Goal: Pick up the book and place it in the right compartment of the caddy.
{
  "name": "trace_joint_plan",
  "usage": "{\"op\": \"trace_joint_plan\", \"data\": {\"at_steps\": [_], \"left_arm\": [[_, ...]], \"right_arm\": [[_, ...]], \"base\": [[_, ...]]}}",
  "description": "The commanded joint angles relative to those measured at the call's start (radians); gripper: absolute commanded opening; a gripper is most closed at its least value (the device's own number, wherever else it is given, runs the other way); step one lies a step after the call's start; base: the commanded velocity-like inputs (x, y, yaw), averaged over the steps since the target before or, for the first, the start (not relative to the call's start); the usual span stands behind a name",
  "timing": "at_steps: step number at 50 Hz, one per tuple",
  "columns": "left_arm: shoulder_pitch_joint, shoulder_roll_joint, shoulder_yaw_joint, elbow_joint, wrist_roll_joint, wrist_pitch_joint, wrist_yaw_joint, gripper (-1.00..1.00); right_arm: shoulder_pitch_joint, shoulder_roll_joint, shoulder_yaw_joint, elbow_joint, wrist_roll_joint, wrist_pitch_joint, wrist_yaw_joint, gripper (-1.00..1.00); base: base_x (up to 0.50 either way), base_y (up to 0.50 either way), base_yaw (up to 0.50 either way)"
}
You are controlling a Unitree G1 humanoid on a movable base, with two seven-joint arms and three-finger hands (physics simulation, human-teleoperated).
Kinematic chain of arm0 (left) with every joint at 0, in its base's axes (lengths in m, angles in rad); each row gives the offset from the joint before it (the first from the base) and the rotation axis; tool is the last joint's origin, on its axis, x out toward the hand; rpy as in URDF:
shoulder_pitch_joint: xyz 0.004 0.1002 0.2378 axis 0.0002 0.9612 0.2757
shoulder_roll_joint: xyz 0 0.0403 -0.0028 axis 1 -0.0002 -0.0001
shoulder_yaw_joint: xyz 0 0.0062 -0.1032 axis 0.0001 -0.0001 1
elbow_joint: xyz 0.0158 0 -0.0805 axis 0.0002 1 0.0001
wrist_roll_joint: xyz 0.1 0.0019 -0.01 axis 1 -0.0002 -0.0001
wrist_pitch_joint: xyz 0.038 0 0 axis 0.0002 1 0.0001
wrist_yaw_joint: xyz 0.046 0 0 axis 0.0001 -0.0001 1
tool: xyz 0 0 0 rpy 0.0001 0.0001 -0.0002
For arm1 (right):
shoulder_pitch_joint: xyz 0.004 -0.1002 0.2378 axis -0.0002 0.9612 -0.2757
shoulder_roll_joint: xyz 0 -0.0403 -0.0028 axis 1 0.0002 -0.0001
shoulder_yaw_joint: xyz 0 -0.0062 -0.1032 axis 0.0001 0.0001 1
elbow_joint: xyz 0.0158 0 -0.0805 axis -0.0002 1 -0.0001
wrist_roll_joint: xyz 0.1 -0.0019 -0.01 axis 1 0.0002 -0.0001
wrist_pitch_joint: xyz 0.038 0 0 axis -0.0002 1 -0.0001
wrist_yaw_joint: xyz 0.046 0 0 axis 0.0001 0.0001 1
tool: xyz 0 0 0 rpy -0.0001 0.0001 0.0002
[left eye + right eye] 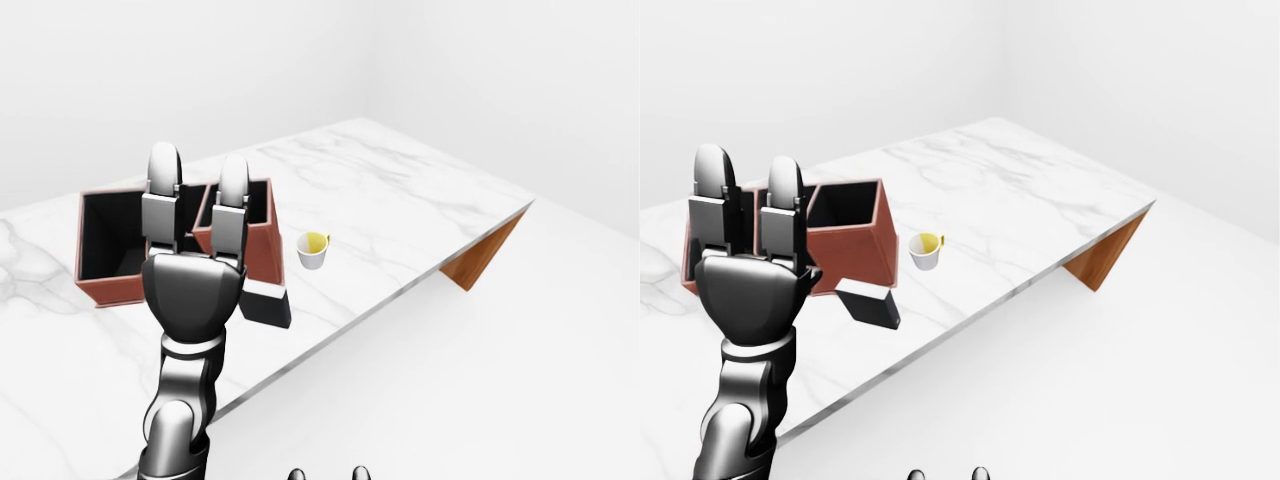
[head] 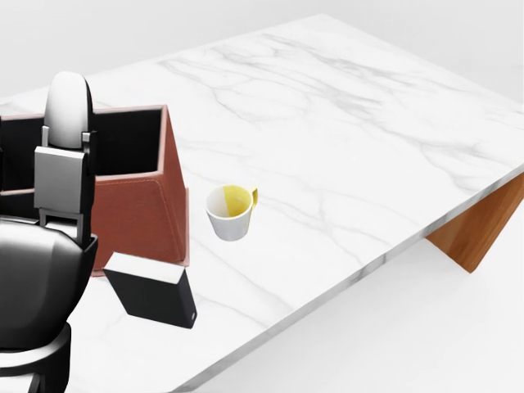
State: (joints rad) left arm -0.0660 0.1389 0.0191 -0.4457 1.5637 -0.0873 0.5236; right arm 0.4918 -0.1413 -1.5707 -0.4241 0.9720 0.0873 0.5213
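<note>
Raised upright at the left of every view, our left hand shows us its back, with 2 fingers standing straight up, so we call it released and grasping nothing. Our right hand shows only as 2 fingertips at the bottom edge of the eye views, and we cannot tell whether it is spread or clenched.

Just right of the left hand, the book lies on the marble table, close to that table's near edge and just below the right wall of the caddy. Whether the two touch, we cannot tell. Off to the right stands a white mug with a yellow inside, apart from both.

For the pick, we judge the hand should come down beside the book and close across its thin sides, keeping clear of the mug.

It is a dark, slim block with a pale top face.
</note>
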Motion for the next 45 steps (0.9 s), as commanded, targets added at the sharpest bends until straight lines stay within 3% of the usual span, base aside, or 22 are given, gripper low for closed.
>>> {"op": "trace_joint_plan", "data": {"at_steps": [1, 45], "left_arm": [[-0.002, 0.000, -0.001, 0.006, 0.002, 0.000, 0.000, 1.00], [-0.003, -0.001, 0.011, -0.006, -0.036, 0.000, 0.000, 1.00]], "right_arm": [[-0.001, -0.001, 0.000, 0.000, -0.005, 0.000, -0.002, 1.00], [-0.002, 0.007, 0.000, -0.009, -0.015, 0.000, 0.008, 1.00]], "base": [[0.19, -0.12, 0.00], [0.20, -0.07, 0.00]]}}
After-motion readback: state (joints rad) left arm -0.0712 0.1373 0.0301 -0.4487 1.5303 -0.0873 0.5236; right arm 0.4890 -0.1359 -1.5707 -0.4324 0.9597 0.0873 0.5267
